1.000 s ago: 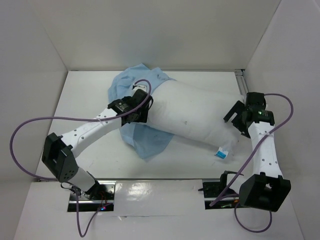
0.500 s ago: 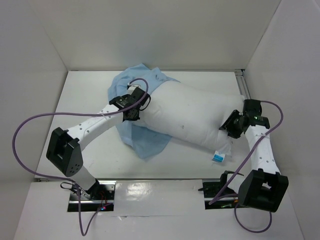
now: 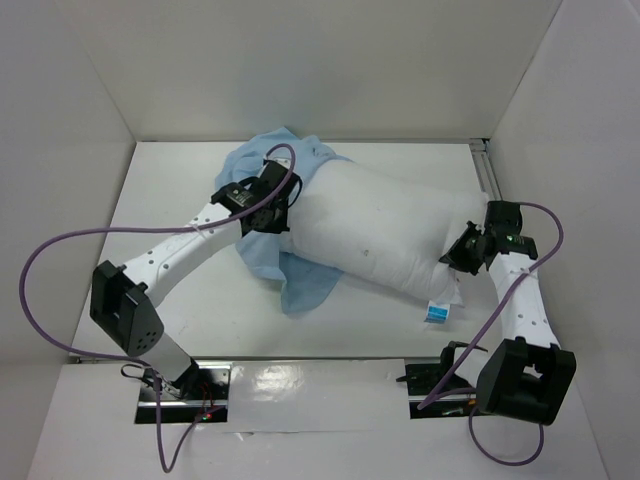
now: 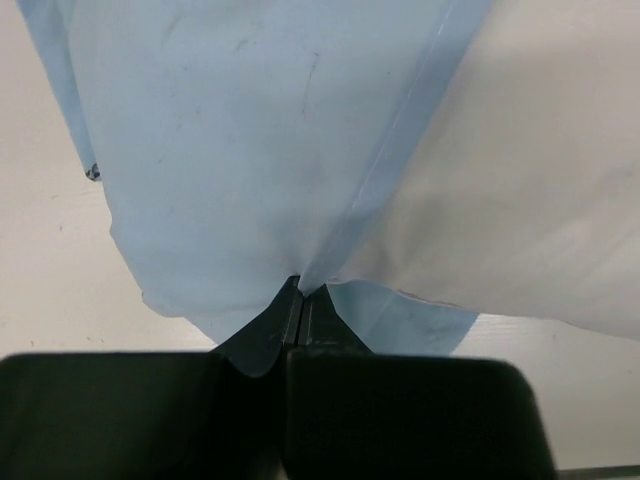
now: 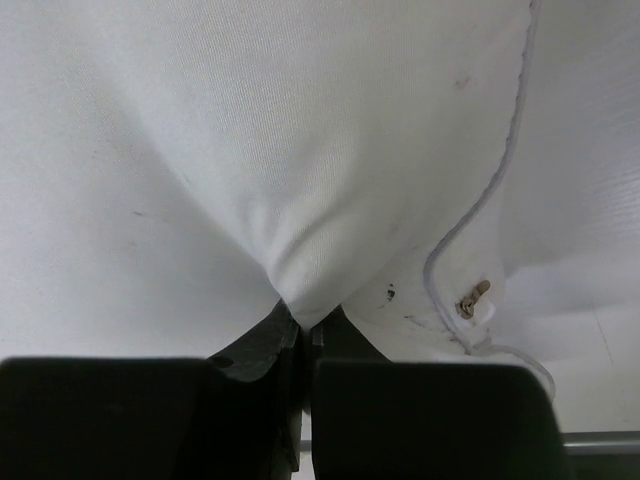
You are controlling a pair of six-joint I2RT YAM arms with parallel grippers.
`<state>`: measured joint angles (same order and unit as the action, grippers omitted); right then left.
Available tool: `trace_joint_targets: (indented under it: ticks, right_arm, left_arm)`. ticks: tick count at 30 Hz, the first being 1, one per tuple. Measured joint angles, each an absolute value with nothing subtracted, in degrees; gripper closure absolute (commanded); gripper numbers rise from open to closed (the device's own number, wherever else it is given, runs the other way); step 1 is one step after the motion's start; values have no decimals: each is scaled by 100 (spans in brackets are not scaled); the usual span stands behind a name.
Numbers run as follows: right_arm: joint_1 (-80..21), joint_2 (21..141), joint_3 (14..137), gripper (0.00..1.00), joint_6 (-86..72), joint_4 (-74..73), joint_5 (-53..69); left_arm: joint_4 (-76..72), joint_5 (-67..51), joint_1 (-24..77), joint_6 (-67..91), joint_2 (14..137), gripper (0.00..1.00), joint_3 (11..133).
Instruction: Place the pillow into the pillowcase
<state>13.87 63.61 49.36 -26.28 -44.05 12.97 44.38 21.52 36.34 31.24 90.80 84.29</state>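
Observation:
The plump white pillow (image 3: 385,235) lies slanted across the table, its blue-and-white tag (image 3: 437,312) at the near right corner. The light blue pillowcase (image 3: 262,168) is bunched under and around the pillow's left end. My left gripper (image 3: 272,212) is shut on the pillowcase's hem (image 4: 380,170), the cloth pinched at the fingertips (image 4: 300,290) beside the pillow (image 4: 540,160). My right gripper (image 3: 462,254) is shut on a fold of the pillow (image 5: 300,200) near its piped seam and zip pull (image 5: 472,298).
White walls close in the table (image 3: 160,200) on the left, back and right. A metal rail (image 3: 488,170) runs along the right edge. Purple cables (image 3: 60,250) loop off both arms.
Both grippers went from open to shut, the left on the pillowcase, the right on the pillow's right end. The left arm ended up about where it was; the pillow shifted a little.

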Motion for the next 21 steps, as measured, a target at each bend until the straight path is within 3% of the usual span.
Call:
trace_joint_targets:
  ticks: [10, 16, 21]
  right_arm:
    - [1387, 6335, 4915, 100, -2630, -4392, 1293]
    - [1293, 6261, 4834, 100, -2779, -4248, 1354]
    - [471, 6300, 5043, 100, -3424, -3962, 1310]
  left_arm:
    - [4600, 2115, 3162, 3151, 8788, 100, 8350]
    - [4460, 1142, 3210, 2976, 8615, 100, 8379]
    - [4351, -226, 3721, 2801, 9380, 100, 9953]
